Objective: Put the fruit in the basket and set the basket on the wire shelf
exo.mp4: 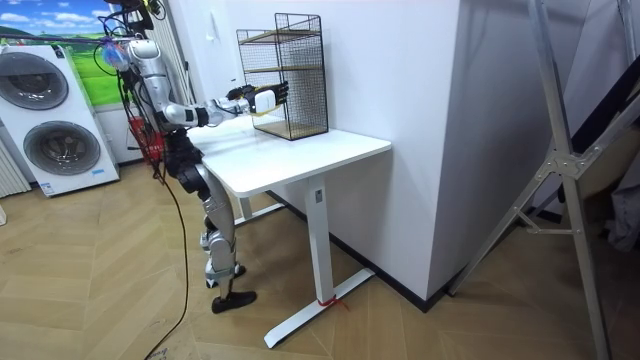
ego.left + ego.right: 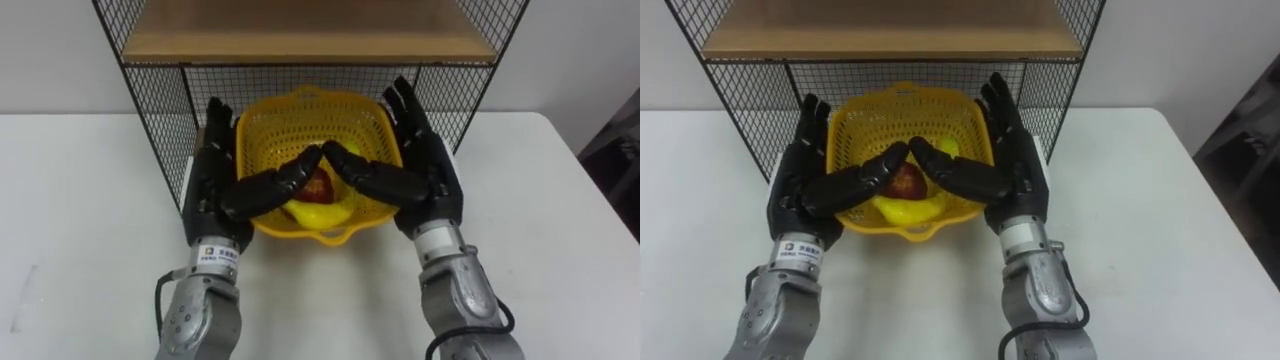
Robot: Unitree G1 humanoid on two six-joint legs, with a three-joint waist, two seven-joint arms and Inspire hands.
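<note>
The robot squeezes the yellow basket [image 2: 312, 102] between its left hand [image 2: 213, 190] and right hand [image 2: 432, 178]. Fingers lie straight along the side walls, and the thumbs reach over the rim above the fruit [image 2: 320, 190], probably to steady the load. The basket's far half is already inside the wire shelf [image 2: 160, 110].

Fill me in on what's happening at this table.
The robot stands at the white table with a yellow basket pressed between its left hand and right hand, fingers straight along the sides and thumbs reaching over the top. Inside lie a red apple and a yellow fruit. The basket is at the open front of the wire shelf, partly under its wooden board. Whether it is already set down is unclear.
</note>
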